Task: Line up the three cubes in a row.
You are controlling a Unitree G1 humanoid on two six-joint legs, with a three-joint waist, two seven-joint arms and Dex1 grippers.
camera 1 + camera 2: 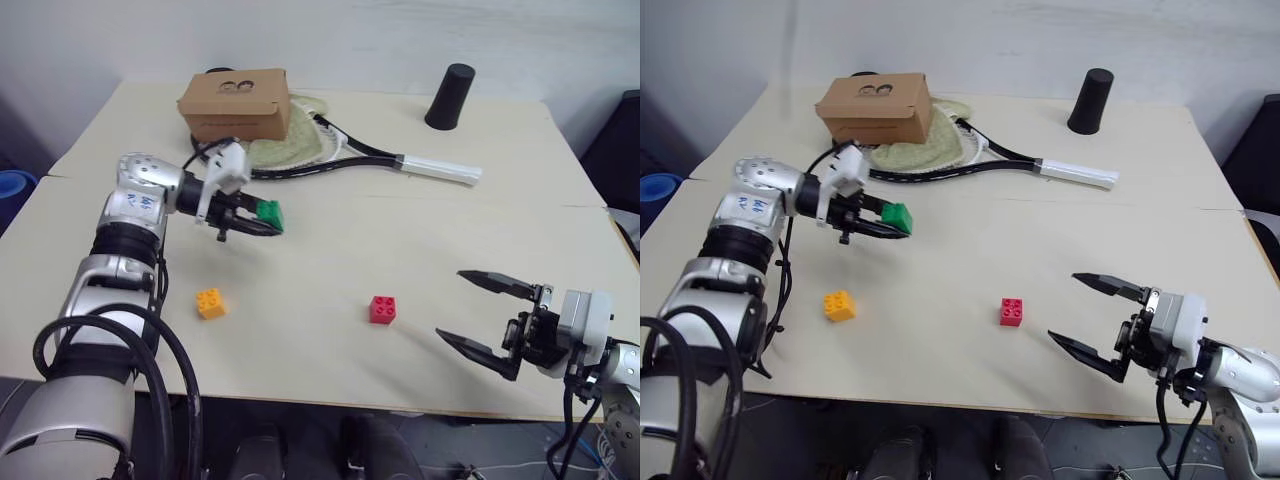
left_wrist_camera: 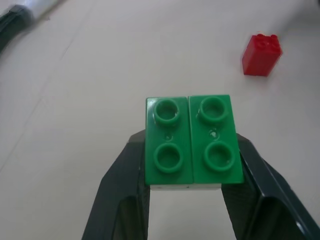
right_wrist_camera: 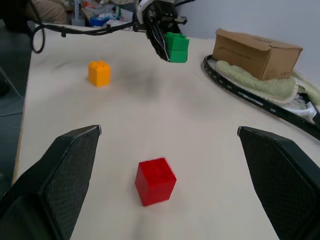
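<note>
The green brick (image 2: 192, 142), glossy plastic with four round studs, is gripped between the black fingers of the left tool (image 1: 262, 221) and held clear above the pale matte worktop (image 1: 420, 240). The yellow-orange brick (image 1: 210, 302) is seen resting on the worktop near the left arm, the red brick (image 1: 382, 309) well apart to its right. The right tool (image 1: 487, 312) is spread wide, its tapered textured fingers empty, with the red brick lying just ahead of them
</note>
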